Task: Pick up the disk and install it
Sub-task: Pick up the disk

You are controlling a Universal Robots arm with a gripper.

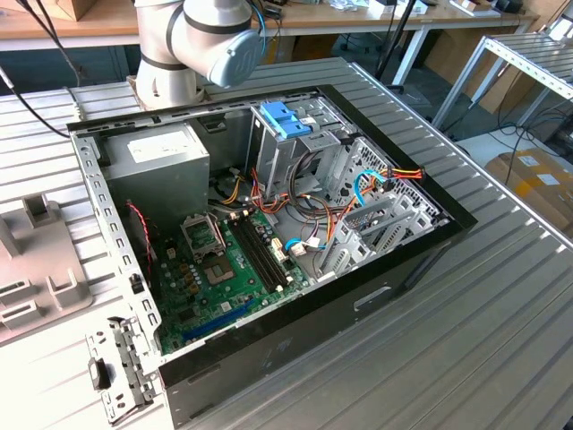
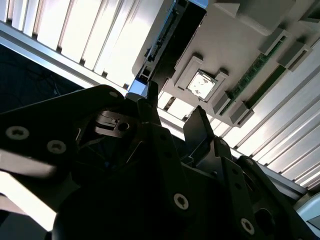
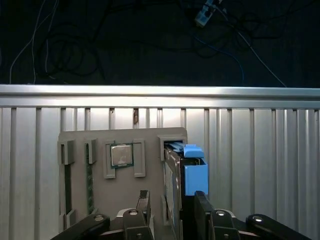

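Claw [image 3: 172,195] stands part open, hovering astride the disk [image 3: 195,175] standing in the grey tray [image 3: 120,195]; nothing lifted, computer case [image 1: 376,287] awaits.

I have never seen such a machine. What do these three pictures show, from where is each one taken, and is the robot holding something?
The machine is a robot arm with a two-finger gripper. The exterior view looks from outside at an open computer case on a ribbed metal table, with a grey holder at that view's left. Both wrist views come from cameras riding on the arm, looking past the gripper at that holder. In its slots sit a processor chip and the disk, which stands on edge with its blue bracket. The fingers are open, one on each side of the disk. Nothing is held yet.
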